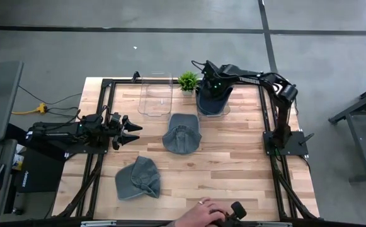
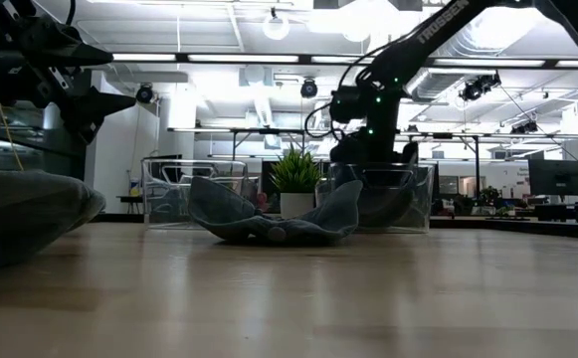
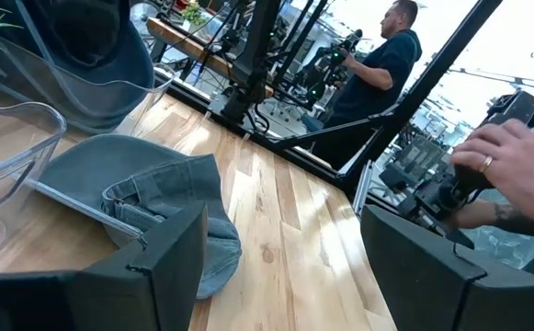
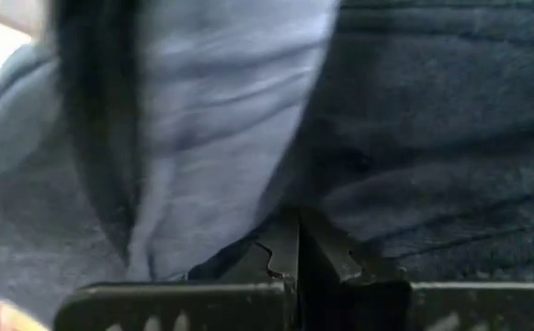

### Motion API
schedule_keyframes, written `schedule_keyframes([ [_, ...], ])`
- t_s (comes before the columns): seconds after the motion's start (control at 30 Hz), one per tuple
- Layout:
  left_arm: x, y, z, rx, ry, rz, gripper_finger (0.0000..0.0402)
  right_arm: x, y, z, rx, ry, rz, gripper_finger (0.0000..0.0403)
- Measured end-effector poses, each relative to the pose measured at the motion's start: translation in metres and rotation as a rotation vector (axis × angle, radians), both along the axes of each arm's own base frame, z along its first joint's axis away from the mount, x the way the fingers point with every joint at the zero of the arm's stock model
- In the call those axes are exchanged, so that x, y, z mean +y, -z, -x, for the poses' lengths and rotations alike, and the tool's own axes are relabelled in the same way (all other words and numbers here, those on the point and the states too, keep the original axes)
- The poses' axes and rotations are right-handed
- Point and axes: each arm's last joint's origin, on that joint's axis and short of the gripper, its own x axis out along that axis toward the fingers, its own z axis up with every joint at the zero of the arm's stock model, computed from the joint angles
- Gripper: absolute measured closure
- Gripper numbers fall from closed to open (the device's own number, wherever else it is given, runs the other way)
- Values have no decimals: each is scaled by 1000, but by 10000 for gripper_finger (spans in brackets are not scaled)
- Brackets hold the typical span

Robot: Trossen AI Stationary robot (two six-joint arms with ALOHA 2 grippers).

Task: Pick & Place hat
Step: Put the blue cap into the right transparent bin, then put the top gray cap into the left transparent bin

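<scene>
My right gripper [image 1: 211, 84] hovers over the right clear bin [image 1: 223, 111] at the table's far side, shut on a dark navy hat [image 1: 213, 98]. The same hat [image 3: 92, 41] shows in the left wrist view, reaching down inside the bin's walls. A grey-blue hat [image 1: 183, 133] lies crown-down at the table's middle, and it shows again as a hat [image 3: 147, 188] in front of my left fingers. A second grey-blue hat [image 1: 138, 178] lies nearer the front edge. My left gripper [image 1: 130, 129] is open and held level above the table's left side, pointing toward the middle hat. My right gripper pinches a fold of the navy hat's cloth [image 4: 289, 234] between its two shut fingers [image 4: 335, 262]. It comes from above, pointing down. The hat hangs below the fingers, its lower part [image 2: 378, 199] within the bin's walls; whether it rests on the bottom I cannot tell.
An empty clear bin [image 1: 155, 96] stands left of the right bin, with a small potted plant [image 1: 187, 80] between them. A person's hand [image 1: 206, 213] holds a controller at the near edge. Bare wood lies on the table's right half [image 1: 245, 170].
</scene>
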Motion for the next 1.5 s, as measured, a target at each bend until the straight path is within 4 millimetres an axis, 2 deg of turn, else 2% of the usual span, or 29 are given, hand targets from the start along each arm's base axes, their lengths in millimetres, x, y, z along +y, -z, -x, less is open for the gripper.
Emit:
schedule_keyframes([
  [0.43, 0, 0, 0, 0, 0, 0, 135, 4, 32, -12, 81, -168, -49, 403],
  [0.67, 0, 0, 0, 0, 0, 0, 135, 4, 30, -12, 76, -178, -46, 403],
  [1.23, 0, 0, 0, 0, 0, 0, 135, 19, -40, 7, -36, -170, 53, 403],
  [1.5, 0, 0, 0, 0, 0, 0, 135, 37, -92, 24, -210, -225, 86, 403],
])
